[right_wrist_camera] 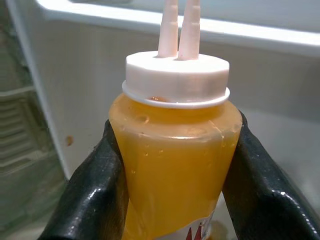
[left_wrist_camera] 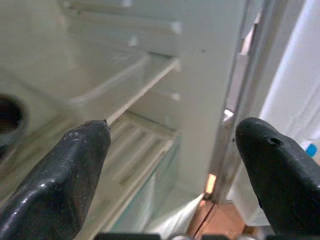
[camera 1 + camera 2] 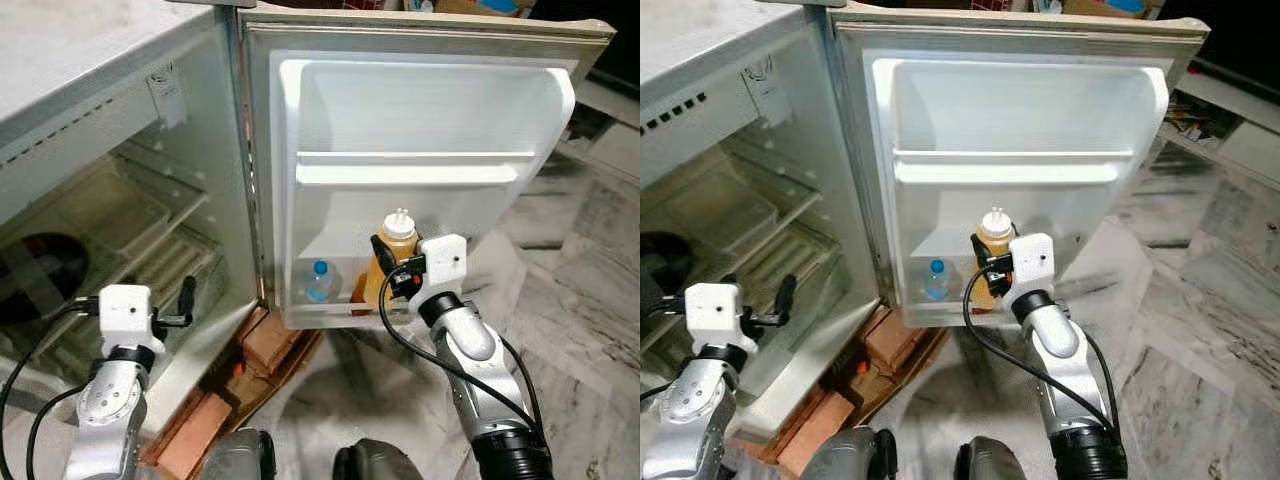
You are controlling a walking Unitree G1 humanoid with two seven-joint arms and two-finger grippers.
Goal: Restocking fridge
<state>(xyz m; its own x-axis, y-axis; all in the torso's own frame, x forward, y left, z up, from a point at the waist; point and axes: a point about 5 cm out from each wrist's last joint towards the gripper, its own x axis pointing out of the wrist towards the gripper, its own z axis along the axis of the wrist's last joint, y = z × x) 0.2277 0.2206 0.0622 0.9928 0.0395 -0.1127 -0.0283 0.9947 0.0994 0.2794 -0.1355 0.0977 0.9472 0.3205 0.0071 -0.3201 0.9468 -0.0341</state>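
1. The right hand (image 3: 392, 262) grips the sauce bottle (image 3: 392, 255) upright at the fridge door's (image 3: 420, 110) bottom shelf, beside a water bottle (image 3: 319, 281), likely for stocking.
2. The left hand (image 2: 170, 165) hangs released, holding nothing, by the fridge (image 3: 120, 210) interior.

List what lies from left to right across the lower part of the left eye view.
Left pincer open in front of the fridge interior → bricks under the fridge → blue-capped bottle in the bottom door shelf → orange sauce bottle → right pincer gripping it.
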